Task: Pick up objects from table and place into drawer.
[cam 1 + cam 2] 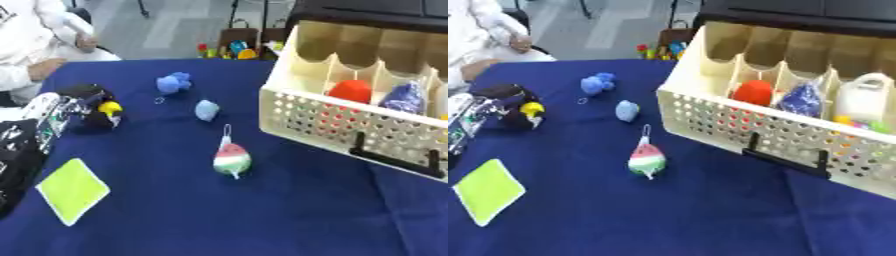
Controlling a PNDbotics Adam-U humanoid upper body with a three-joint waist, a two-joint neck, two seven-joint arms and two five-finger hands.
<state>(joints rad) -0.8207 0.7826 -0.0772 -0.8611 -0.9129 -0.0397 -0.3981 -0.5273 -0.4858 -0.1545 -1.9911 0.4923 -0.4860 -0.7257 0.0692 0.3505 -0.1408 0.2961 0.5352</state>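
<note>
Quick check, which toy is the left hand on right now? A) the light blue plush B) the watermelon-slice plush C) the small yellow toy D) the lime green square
C. The left hand comes in from the left edge with its fingers against the small yellow toy; the watermelon plush, light blue plush and green square lie apart on the blue cloth, untouched.

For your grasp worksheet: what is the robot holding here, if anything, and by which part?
The left hand has its fingers round the small yellow toy. No right hand shows.
</note>
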